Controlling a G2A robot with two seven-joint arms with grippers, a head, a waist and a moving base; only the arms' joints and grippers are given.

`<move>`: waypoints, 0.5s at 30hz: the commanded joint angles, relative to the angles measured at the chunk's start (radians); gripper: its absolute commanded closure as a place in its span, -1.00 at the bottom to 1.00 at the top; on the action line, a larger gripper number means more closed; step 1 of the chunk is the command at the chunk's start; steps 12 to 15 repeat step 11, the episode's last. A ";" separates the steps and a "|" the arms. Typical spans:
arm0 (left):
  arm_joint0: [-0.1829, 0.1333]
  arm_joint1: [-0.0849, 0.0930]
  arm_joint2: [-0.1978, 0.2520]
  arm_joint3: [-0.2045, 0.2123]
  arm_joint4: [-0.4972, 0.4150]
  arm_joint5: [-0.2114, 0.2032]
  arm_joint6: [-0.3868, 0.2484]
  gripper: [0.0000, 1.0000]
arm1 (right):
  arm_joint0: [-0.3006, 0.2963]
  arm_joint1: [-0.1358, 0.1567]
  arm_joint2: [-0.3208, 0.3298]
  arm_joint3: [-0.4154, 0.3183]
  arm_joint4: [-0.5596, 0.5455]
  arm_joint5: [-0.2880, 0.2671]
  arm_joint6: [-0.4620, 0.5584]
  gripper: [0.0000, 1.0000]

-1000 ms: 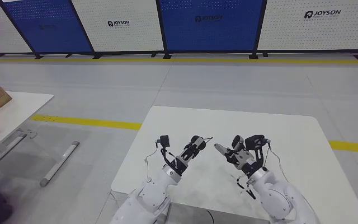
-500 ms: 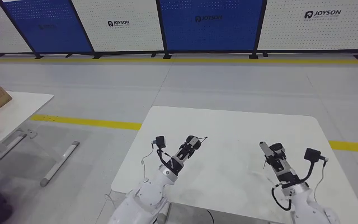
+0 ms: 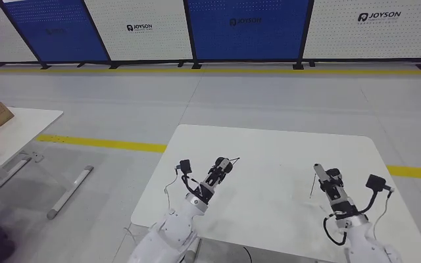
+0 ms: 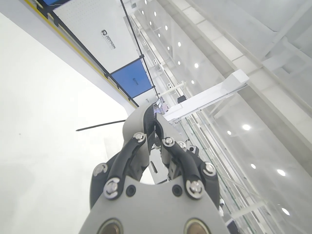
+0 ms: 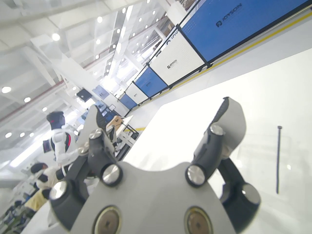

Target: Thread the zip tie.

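Change: the right arm is pulling away from the left arm toward the worktop's (image 3: 276, 141) right edge, and the right fingers (image 5: 231, 118) are now standing spread and empty.
Left fingers (image 4: 136, 122): clamping a thin black plastic strip (image 4: 100, 125), its pointed tail poking out sideways.
Zip tie: a thin black plastic zip tie (image 5: 278, 159) is apparently lying flat right of the worktop's middle, long axis running near edge to far edge.
Relation: it is sitting just beside the right fingers, on the left arm's side.
Nearer arm: the right arm, probably the one picking it up; the left is well apart.
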 commanded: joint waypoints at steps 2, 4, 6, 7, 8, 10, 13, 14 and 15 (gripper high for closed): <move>-0.001 -0.005 -0.009 0.018 0.081 -0.001 0.129 1.00 | -0.006 0.001 0.053 0.015 0.077 0.034 -0.027 -1.00; -0.001 -0.010 0.001 0.030 0.125 -0.001 0.205 1.00 | -0.010 0.002 0.078 0.023 0.103 0.042 -0.030 -1.00; -0.008 -0.018 0.012 0.050 0.169 -0.001 0.303 1.00 | -0.014 0.002 0.090 0.021 0.120 0.058 -0.020 -1.00; -0.008 -0.019 0.016 0.053 0.170 -0.001 0.310 1.00 | -0.014 0.003 0.094 0.017 0.119 0.070 -0.015 -1.00; -0.008 -0.019 0.016 0.053 0.170 -0.001 0.310 1.00 | -0.014 0.003 0.095 0.016 0.118 0.075 -0.014 -1.00; -0.008 -0.019 0.016 0.053 0.170 -0.001 0.310 1.00 | -0.014 0.003 0.095 0.016 0.118 0.075 -0.014 -1.00; -0.008 -0.019 0.016 0.053 0.170 -0.001 0.310 1.00 | -0.014 0.003 0.095 0.016 0.118 0.075 -0.014 -1.00; -0.008 -0.019 0.016 0.053 0.170 -0.001 0.310 1.00 | -0.014 0.003 0.095 0.016 0.118 0.075 -0.014 -1.00; -0.008 -0.019 0.016 0.053 0.170 -0.001 0.310 1.00 | -0.014 0.003 0.095 0.016 0.118 0.075 -0.014 -1.00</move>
